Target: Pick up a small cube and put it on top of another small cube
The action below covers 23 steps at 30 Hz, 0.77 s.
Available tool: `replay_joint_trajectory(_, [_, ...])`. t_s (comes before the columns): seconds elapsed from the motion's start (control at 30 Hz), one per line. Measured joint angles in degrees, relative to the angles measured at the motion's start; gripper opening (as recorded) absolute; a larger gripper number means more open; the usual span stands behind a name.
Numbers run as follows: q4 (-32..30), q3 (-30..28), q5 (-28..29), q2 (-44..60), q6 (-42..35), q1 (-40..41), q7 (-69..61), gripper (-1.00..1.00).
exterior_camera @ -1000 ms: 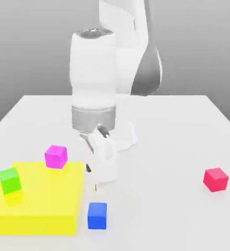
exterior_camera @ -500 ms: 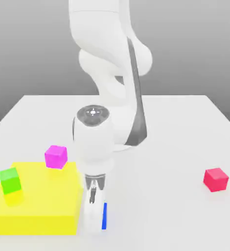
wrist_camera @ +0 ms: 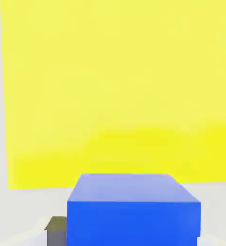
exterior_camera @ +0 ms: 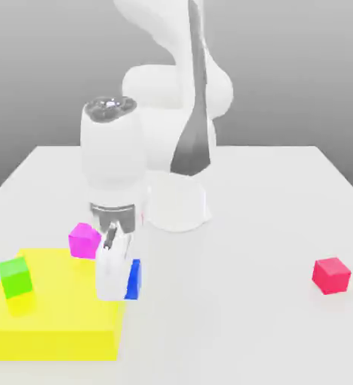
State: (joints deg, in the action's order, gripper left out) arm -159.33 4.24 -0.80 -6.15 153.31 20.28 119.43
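Observation:
My gripper [exterior_camera: 122, 280] is shut on the small cube [exterior_camera: 134, 279], a plain bright blue one, and holds it off the table beside the right edge of a flat yellow block [exterior_camera: 55, 316]. In the hand view the small cube [wrist_camera: 134, 209] sits between the jaws with the yellow block [wrist_camera: 119, 86] spread out beyond it. A magenta cube [exterior_camera: 84, 240] rests at the yellow block's far edge, just to the exterior view's left of my gripper. A green cube [exterior_camera: 15, 276] stands on the block's left part.
A red cube [exterior_camera: 331, 274] lies on the white table [exterior_camera: 247, 316] at the exterior view's right. The arm's white base [exterior_camera: 176, 203] stands behind the gripper at mid table.
The gripper came down onto the blue cube near the table's front edge and shut on it. It has since lifted the cube and carried it back and left, toward the magenta cube.

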Motion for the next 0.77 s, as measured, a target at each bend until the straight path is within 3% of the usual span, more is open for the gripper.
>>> replay_joint_trajectory(0.43, [-10.16,-10.35,5.48,-26.53,-16.35,9.51,-17.07,-1.0])
replay_joint_trajectory(0.63, [-13.06,-11.58,6.41,-17.77,-4.7,10.16,-18.07,-1.0])
replay_joint_trajectory(0.67, [-13.44,-11.67,6.44,-16.03,-2.58,10.14,-18.09,1.0])
replay_joint_trajectory(0.77, [-13.44,-11.67,6.44,-16.03,-2.58,10.14,-18.09,1.0])
